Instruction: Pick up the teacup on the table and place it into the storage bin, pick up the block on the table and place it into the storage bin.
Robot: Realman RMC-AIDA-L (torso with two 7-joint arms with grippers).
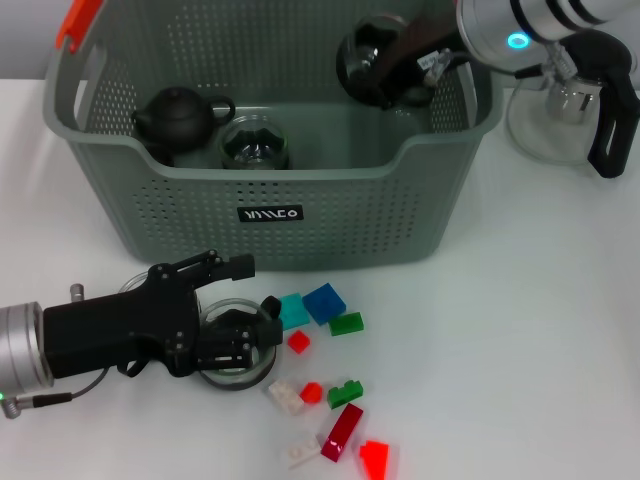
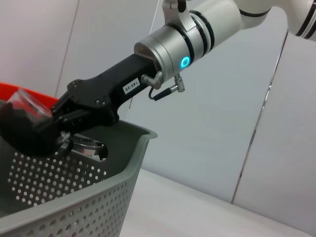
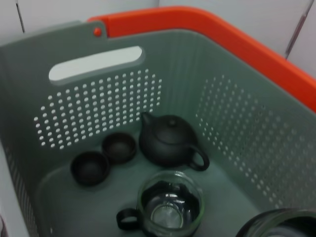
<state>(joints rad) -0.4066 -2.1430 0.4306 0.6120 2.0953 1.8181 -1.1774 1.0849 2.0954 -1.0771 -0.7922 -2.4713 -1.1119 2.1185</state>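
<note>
Left gripper open above glass teacup — on the table.

Storage bin: large grey-green perforated basket, orange handle, black label on front wall, upright at rear centre of desk. Inside: black teapot, two small dark cups, glass pitcher.

Teacup: clear glass, upright on desk just in front of bin, below left hand.

Blocks: small, blue, teal, green, red, white, scattered on desk beside teacup, outside bin.
</note>
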